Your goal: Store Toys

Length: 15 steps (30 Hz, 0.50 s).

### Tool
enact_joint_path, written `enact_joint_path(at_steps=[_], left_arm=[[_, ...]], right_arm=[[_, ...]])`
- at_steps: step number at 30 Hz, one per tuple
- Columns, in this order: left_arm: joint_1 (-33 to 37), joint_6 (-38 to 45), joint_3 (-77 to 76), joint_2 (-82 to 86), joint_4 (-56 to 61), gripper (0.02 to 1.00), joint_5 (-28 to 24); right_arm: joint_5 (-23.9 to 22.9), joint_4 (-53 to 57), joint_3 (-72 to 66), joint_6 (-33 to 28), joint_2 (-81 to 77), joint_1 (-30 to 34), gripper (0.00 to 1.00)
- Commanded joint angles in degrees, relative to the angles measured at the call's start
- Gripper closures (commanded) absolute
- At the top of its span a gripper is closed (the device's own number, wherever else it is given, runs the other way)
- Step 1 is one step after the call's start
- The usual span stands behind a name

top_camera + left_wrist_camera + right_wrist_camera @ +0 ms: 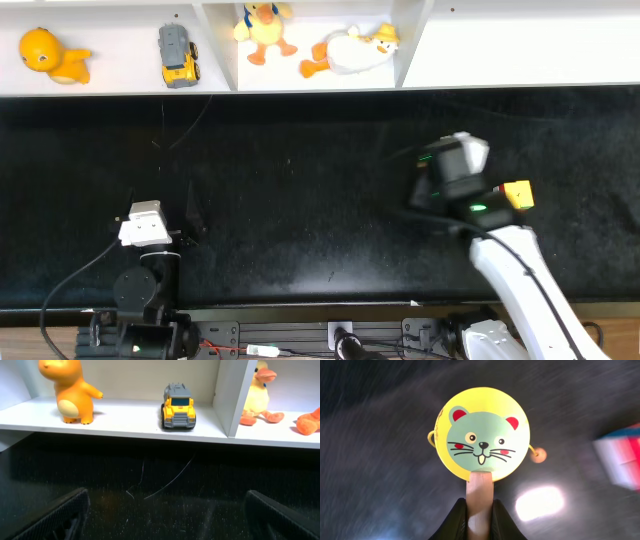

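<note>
My right gripper [480, 512] is shut on the pale wooden handle of a small rattle drum [482, 440], which has a yellow rim and a green cat face. The drum hangs over the black table, right of its middle. A multicoloured cube [518, 194] lies on the table just right of that gripper [445, 180]. My left gripper [165, 515] stands open and empty near the front left, facing the white shelf [130, 427]. On the shelf sit an orange figure [52, 55], a yellow truck [178, 55], a yellow duck plush [264, 30] and a white duck plush [350, 50].
White dividers [220, 45] split the shelf into compartments along the far edge; the rightmost one [520, 40] holds nothing. The black tabletop [300, 190] lies bare between the arms and the shelf.
</note>
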<state>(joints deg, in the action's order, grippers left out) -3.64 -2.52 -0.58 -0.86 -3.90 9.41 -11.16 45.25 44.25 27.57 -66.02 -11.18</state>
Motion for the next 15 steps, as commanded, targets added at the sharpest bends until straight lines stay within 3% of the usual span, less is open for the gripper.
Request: enact_joint_path(at_steps=[1, 9, 15], left_arm=[[0.5, 1.3, 0.1, 0.7, -0.3, 0.02, -0.4], [0.5, 1.2, 0.1, 0.7, -0.3, 0.02, -0.4], [0.5, 1.3, 0.1, 0.7, -0.3, 0.02, -0.4]], right_arm=[[5.8, -0.3, 2.9, -13.2, 1.4, 8.3, 0.886], [5.5, -0.3, 14.7, -28.9, -6.9, 9.9, 0.888], [4.6, -1.5, 23.8, -33.8, -17.0, 9.7, 0.893]])
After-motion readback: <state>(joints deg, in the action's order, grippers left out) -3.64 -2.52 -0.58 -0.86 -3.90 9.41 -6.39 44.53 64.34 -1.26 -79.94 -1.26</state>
